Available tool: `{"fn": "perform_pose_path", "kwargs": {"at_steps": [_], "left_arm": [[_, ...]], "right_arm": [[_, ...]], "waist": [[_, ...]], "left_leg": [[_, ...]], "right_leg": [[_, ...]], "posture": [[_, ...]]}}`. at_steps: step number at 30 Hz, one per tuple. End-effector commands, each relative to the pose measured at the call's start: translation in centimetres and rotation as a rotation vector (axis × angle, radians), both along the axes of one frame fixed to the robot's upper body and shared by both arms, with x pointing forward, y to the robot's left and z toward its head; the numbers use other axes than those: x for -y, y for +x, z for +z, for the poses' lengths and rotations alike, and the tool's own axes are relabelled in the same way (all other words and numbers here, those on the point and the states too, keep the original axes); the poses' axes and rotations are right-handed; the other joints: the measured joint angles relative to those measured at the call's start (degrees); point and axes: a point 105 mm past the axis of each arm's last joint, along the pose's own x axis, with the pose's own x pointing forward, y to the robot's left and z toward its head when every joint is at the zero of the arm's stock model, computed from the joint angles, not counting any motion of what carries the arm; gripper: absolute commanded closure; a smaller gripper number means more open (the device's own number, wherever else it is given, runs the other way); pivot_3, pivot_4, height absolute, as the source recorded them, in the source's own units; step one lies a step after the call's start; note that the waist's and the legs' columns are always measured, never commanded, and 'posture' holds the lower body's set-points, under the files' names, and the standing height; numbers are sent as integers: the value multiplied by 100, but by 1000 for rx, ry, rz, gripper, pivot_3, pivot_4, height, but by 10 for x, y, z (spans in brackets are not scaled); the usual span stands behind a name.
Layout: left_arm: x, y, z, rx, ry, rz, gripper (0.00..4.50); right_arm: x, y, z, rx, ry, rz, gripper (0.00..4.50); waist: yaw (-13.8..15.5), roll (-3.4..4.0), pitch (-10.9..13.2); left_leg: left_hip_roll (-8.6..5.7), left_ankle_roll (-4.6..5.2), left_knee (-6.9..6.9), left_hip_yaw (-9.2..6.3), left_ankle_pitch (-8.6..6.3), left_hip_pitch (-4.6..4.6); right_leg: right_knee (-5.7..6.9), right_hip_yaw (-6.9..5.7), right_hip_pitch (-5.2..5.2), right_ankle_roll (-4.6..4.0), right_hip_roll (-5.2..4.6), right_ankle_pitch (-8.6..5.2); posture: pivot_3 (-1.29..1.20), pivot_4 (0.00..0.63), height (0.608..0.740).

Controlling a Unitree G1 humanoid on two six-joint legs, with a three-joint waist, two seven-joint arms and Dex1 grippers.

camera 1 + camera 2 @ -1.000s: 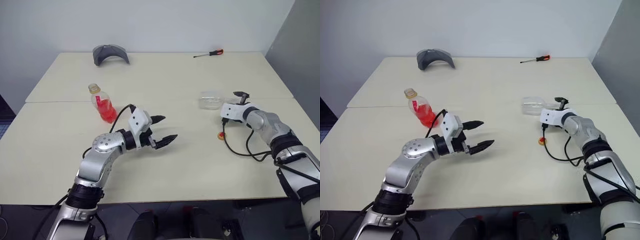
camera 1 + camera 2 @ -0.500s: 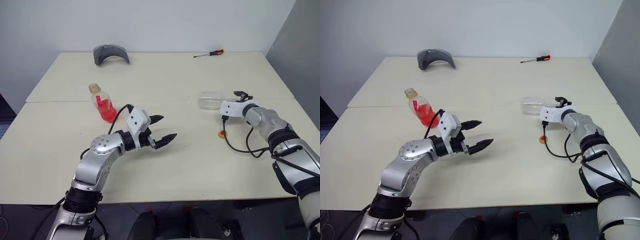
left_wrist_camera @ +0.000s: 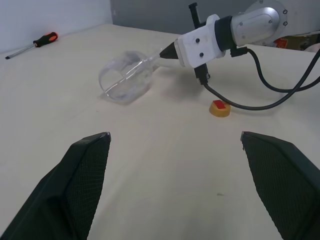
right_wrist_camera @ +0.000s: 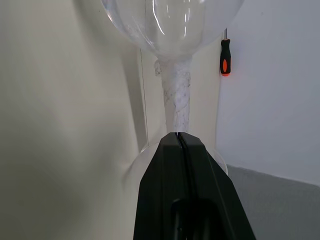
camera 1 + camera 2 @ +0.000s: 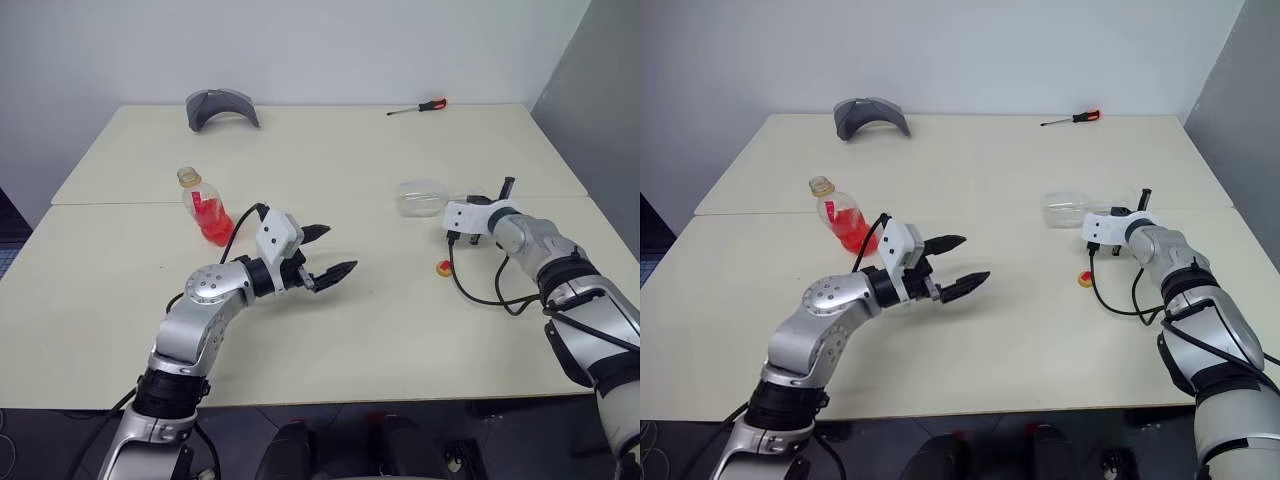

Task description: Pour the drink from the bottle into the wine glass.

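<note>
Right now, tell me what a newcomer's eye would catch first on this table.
The bottle of red drink stands uncapped at the left, just beyond the open left pincer. At the right, the wine glass lies on its side with the right pincer shut beside its stem, and the yellow cap sits nearby.

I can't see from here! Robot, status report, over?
Right hand shut beside wine glass stem, glass lying sideways. Left hand open, empty. Bottle upright, cap off.
</note>
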Motion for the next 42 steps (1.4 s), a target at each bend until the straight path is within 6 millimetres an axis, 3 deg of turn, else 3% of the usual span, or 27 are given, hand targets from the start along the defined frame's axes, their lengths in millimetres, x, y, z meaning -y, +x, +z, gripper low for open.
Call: {"fn": "perform_pose_path", "kwargs": {"at_steps": [1,12,13,15,26,42], "left_arm": [[0,0,13,61,-20,8,0],[0,-6,6,48,-35,1,0],[1,-5,6,48,-37,0,0],[3,-3,7,53,-42,-5,0],[7,11,15,90,-53,-7,0],[2,13,20,114,-54,29,0]], "right_arm": [[-1,4,17,46,-6,1,4467],[-7,-5,24,62,45,102,4467],[-10,-6,23,59,61,115,4309],[-15,-9,21,39,97,130,3868],[-9,-7,25,52,43,98,28],[-9,6,25,49,-63,50,28]], "waist": [[0,0,0],[7,0,0],[7,0,0],[8,0,0],[11,0,0],[3,0,0]], "left_leg": [[0,0,0,0,0,0],[0,0,0,0,0,-1],[0,0,0,1,0,-1],[0,0,1,0,0,-1],[0,0,1,1,0,-1],[0,0,1,3,0,-1]], "right_leg": [[0,0,0,0,0,0],[-1,1,0,0,0,0],[-1,1,0,0,0,0],[0,0,0,0,0,0],[0,0,0,0,0,0],[1,2,-2,0,0,0]], "posture": [[0,150,740],[0,150,740],[0,150,740],[0,150,740],[0,150,740],[0,150,740]]}}
